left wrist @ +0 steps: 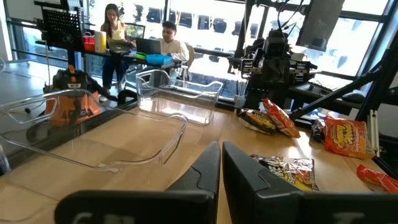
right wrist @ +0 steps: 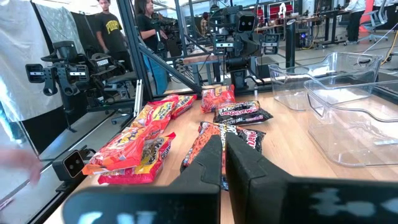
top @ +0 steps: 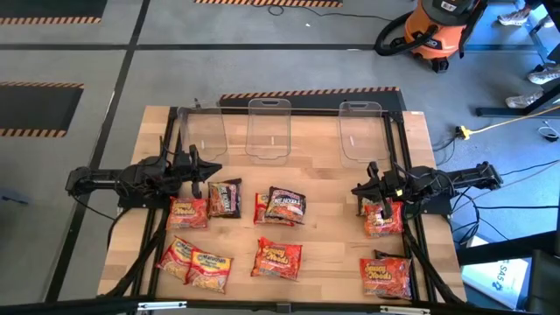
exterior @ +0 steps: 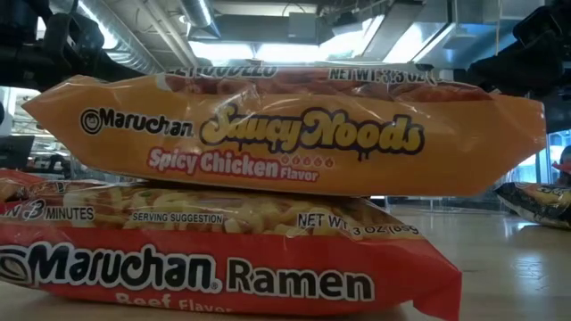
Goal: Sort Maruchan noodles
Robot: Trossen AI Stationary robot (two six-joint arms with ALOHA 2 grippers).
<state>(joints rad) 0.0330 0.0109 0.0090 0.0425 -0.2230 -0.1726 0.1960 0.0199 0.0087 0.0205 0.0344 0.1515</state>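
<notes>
Several Maruchan noodle packets lie flat on the wooden table [top: 332,175]. There are red and orange ones [top: 187,212] [top: 276,257] [top: 386,276], a dark one [top: 225,198], and a dark one lying on a red one [top: 282,206]. In the low view an orange Saucy Noods packet [exterior: 285,134] rests on a red beef Ramen packet [exterior: 223,267]. My left gripper [top: 210,169] [left wrist: 221,168] is shut at the table's left, level above the wood, with nothing between its fingers. My right gripper [top: 357,189] [right wrist: 224,158] is shut at the right, above a red packet [top: 382,219].
Three clear plastic bins [top: 203,131] [top: 268,129] [top: 362,131] stand along the table's far edge. An orange shop vacuum [top: 435,31] sits on the floor beyond the far right corner. People [left wrist: 115,31] are at desks behind the table.
</notes>
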